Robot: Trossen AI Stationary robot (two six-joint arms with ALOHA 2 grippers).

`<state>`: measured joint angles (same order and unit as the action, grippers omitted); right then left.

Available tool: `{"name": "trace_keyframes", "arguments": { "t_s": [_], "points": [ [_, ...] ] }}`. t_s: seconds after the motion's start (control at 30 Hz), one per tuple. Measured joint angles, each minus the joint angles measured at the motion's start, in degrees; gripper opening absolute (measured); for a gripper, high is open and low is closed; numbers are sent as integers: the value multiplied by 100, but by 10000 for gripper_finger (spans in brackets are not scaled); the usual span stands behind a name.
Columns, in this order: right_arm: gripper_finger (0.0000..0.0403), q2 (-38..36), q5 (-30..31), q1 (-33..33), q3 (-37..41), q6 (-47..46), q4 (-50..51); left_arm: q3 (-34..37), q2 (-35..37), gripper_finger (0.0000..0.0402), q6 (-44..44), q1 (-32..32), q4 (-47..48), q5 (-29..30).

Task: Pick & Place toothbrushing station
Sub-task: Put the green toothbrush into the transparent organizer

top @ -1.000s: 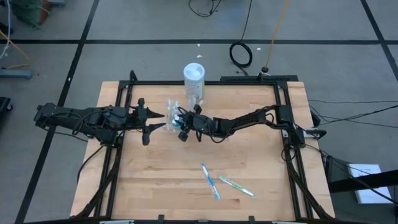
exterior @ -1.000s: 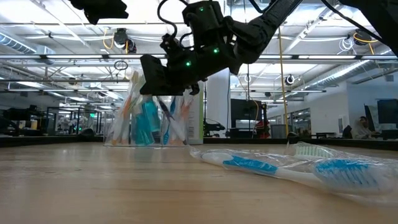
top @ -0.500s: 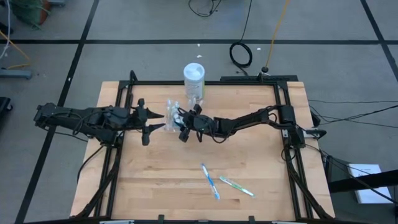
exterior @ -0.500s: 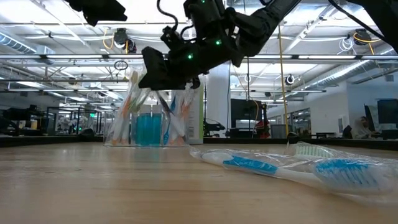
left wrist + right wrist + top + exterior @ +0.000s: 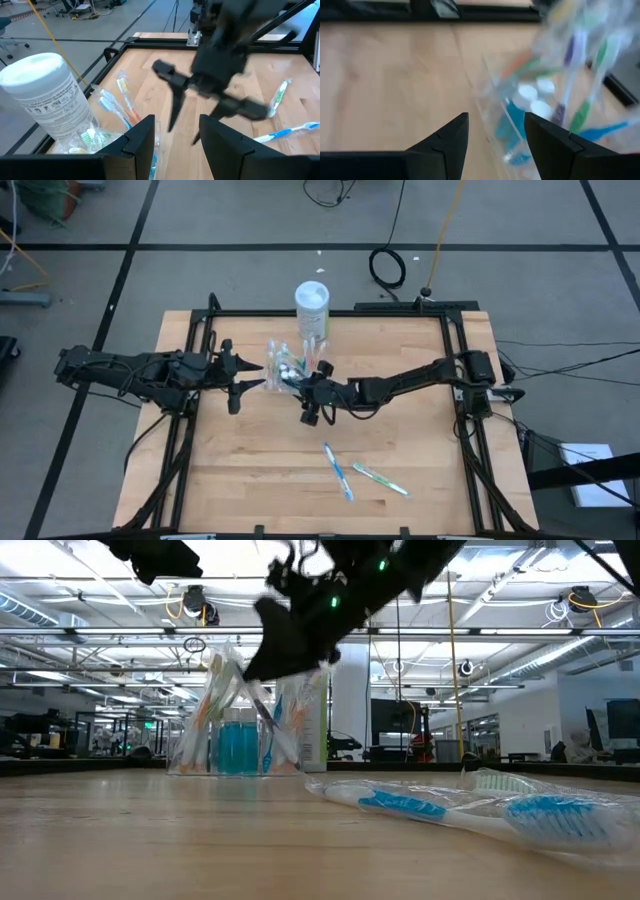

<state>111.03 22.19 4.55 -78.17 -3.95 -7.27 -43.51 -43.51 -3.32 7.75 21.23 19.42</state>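
Clear cup [image 5: 283,366] of toothbrushes [image 5: 222,700] and blue tubes [image 5: 239,746] stands just off the spread, empty jaws of the right gripper [image 5: 311,402], between it and the left gripper [image 5: 243,374], also spread, empty; white canister [image 5: 312,308] behind cup; two wrapped toothbrushes [image 5: 338,471] close together.

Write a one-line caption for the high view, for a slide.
Right pincer, open and empty, beside the clear cup of toothbrushes; left pincer open alongside; two wrapped toothbrushes lie on the table.
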Motion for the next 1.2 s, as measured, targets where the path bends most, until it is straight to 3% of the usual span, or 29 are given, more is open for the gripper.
{"name": "trace_keyframes", "arguments": {
  "t_s": [0.17,0.53,0.67,0.83,1.0,1.2],
  "points": [
    [181,-342,-47,219,10,-467,1329,0,2,161,-14,0,0,0],
    [180,-715,-2000,716,4,-2691,3907,-2,1,161,-28,1,-10,0],
    [180,-617,-2400,974,-20,-3345,4042,-2,1,161,-95,2,-31,2],
    [180,-619,-2402,1257,-15,-3947,4001,-2,1,161,-144,1,-37,2],
    [180,-610,-2399,1512,-15,-3745,4013,-2,0,161,-128,0,-31,-187],
    [180,-613,-2401,1973,148,-1816,3843,-2,0,161,-104,2,-28,-411]
  ]
}}
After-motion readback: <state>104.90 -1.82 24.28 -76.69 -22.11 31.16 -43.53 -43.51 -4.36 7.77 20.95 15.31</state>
